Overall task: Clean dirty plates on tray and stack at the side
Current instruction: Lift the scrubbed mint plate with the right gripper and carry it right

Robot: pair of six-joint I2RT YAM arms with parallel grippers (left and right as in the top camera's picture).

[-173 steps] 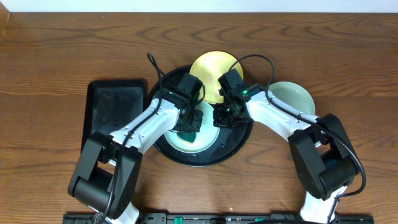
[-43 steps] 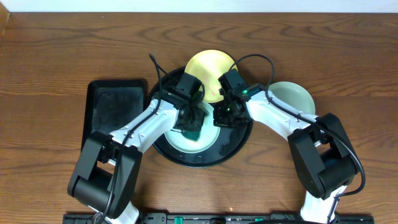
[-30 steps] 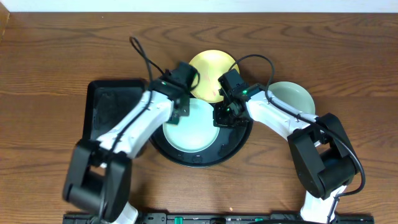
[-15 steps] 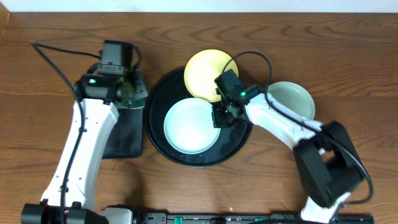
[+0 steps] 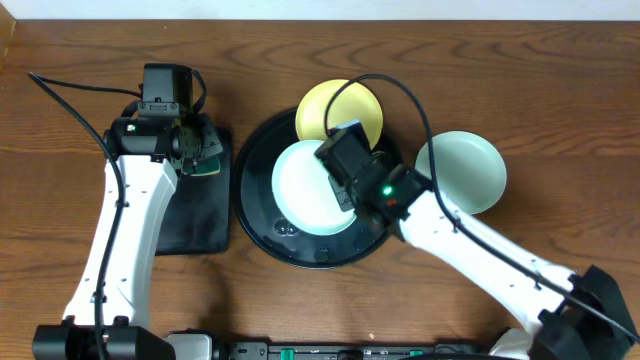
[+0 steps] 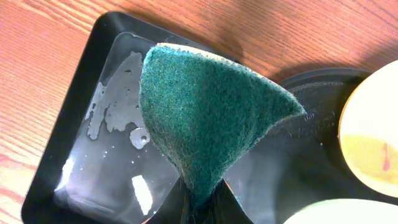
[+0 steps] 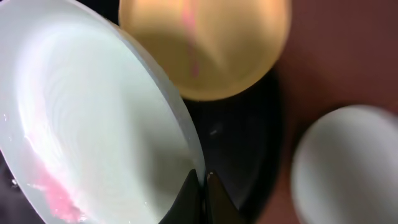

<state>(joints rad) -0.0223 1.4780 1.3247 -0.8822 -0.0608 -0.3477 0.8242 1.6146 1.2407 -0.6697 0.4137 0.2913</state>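
Three small round shallow plastic plates are in view: two pale mint-green, one pale yellow. The first mint-green plate (image 5: 300, 185) is held above the large round glossy black tray (image 5: 300, 245), towards the tray's far half. The right gripper (image 7: 200, 186) has its two fingers pressed onto this plate's rim, one on each face. The plate is raised off the tray floor. A pink smear (image 7: 53, 190) shows on its inner face in the right wrist view.

The yellow plate (image 5: 365, 115) lies at the tray's far edge, overlapping the raised rim, just behind the gripped plate; a faint pinkish streak marks it. The second mint-green plate (image 5: 462, 172) rests on the brown wooden table (image 5: 500, 60), just to the right of the round tray and outside it.

To the left stands one smaller rectangular black tray (image 5: 195, 215), with wet patches on its floor. Above its far end, the left gripper (image 6: 200, 205) pinches one dark green scouring sponge (image 6: 205, 112), which is folded into a cone between its closed fingers.
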